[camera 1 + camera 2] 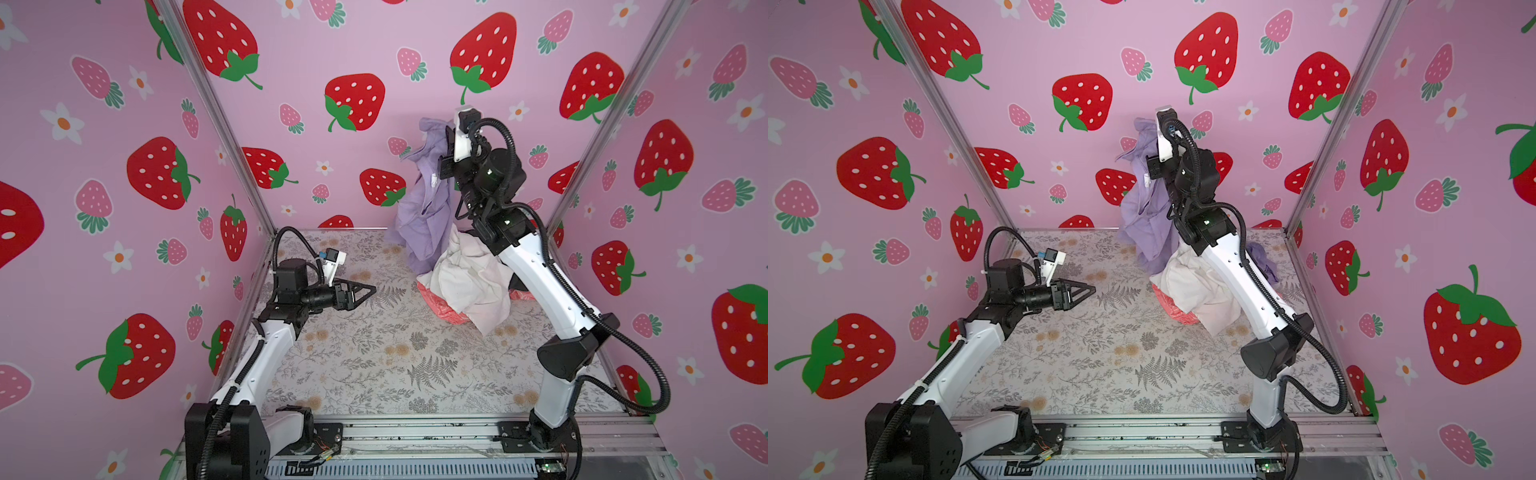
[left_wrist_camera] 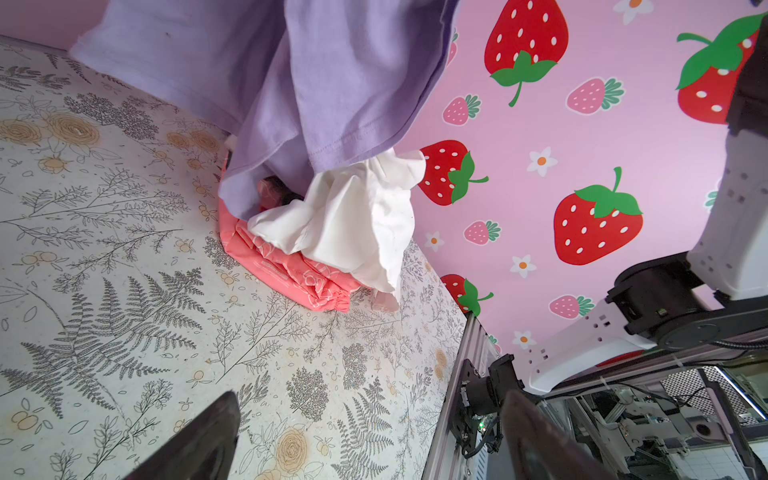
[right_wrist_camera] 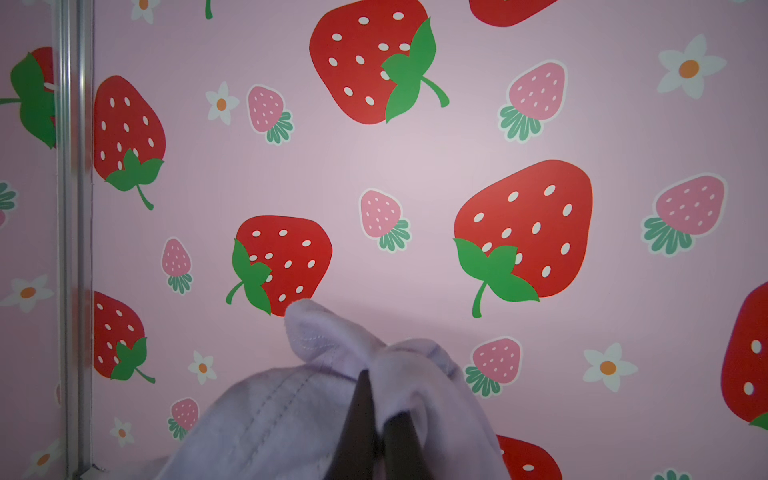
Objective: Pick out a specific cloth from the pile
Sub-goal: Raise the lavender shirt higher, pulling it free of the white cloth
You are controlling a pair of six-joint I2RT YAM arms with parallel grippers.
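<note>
Strawberry-printed walls [image 1: 374,62] enclosed a floral bench [image 1: 374,365]. The right tool [image 3: 376,399] was clenched on a bunched, seamed edge of the lavender cloth [image 1: 424,199] and held it high above the pile [image 1: 465,286], probably so that its length could drop free of the other fabrics. The cloth hung as a long drape with its lower end down on the pile, beside the white cloth [image 1: 469,278]. Whether it was caught there could not be told. The white cloth lay heaped over a coral-pink patterned cloth [image 2: 291,270] at the base of the pile. The left tool [image 1: 370,290] stood released and empty, well apart from the pile and pointed towards it, seemingly kept clear or ready to help.
</note>
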